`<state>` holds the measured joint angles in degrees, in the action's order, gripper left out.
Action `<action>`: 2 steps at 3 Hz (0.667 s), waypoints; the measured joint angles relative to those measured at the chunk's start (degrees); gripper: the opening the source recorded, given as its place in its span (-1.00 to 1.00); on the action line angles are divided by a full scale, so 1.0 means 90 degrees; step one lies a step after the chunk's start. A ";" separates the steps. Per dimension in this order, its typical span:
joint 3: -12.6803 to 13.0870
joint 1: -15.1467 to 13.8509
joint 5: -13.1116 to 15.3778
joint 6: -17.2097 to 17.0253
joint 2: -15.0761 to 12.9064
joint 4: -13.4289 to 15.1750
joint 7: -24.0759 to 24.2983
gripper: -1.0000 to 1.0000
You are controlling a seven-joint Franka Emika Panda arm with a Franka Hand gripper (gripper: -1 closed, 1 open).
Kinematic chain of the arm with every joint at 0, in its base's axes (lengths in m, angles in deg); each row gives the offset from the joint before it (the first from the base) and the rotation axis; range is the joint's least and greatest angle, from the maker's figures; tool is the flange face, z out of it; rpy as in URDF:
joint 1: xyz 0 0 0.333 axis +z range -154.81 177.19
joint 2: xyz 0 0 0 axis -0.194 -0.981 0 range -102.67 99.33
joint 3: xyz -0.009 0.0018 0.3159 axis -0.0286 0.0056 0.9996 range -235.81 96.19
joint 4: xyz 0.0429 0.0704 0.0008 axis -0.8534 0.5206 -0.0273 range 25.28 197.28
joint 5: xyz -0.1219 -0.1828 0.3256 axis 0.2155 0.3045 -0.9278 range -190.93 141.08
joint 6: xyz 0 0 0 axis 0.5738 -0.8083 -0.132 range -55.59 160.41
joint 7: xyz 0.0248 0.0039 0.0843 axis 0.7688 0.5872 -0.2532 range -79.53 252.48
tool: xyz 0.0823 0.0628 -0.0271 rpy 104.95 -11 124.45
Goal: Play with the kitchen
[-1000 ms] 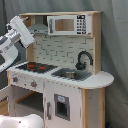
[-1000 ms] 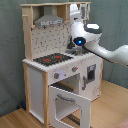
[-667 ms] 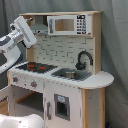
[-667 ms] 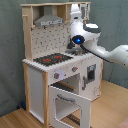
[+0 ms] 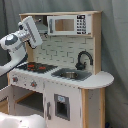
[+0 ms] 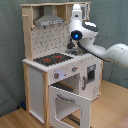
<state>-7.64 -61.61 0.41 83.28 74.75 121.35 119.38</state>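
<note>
Still high, one arm (image 6: 85,31) fronts one kitchen (image 5: 65,75).

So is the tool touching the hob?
Apart. In the first exterior view the tool hangs well above the hob, with pegboard wall visible between them.

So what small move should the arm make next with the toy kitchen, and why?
Probably move the gripper level toward the microwave. In the first exterior view it hangs up beside the hood, above the red-ringed burners, touching nothing. The oven door already hangs open in the second exterior view, so the microwave door looks like the nearest part to play with.
</note>
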 joint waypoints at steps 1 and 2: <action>-0.0001 -0.0217 -0.0592 -0.0058 -0.0005 -0.0149 0.0021 1.00; -0.0002 -0.0384 -0.1128 -0.0273 -0.0047 -0.0387 0.0021 1.00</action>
<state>-7.66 -65.07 -9.75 80.83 74.33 117.86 119.57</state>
